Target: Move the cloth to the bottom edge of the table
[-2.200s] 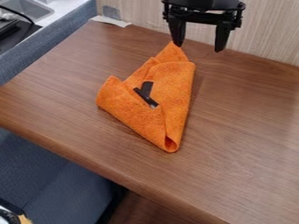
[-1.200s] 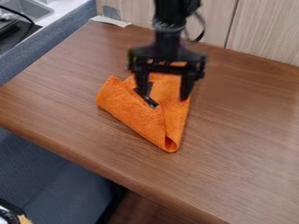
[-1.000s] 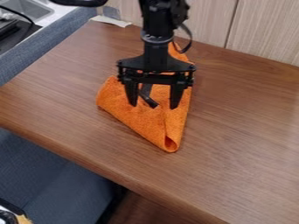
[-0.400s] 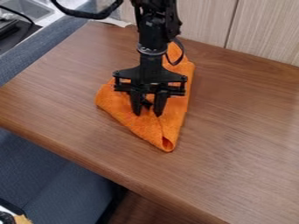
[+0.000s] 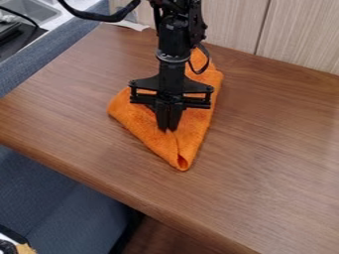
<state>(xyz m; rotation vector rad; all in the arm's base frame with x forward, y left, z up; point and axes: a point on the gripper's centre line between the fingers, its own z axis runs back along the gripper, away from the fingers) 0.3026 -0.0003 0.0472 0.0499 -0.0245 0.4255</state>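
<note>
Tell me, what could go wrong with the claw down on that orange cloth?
The claw seems to pinch only a small fold, so the cloth might slip free. Its loose folds could bunch or open when dragged. The rolled tip points towards the near edge of the table, so overshooting might leave it hanging over.

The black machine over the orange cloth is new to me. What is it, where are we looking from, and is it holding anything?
It is a robot arm, coming in from the top edge of the picture. The camera is fixed and looks down at a slant on a brown wooden table. On the table lies the orange cloth, folded to a point toward us. The arm ends in a gripper, a sort of two-fingered hand. Its fingers are together and appear to pinch the cloth near its middle.
</note>
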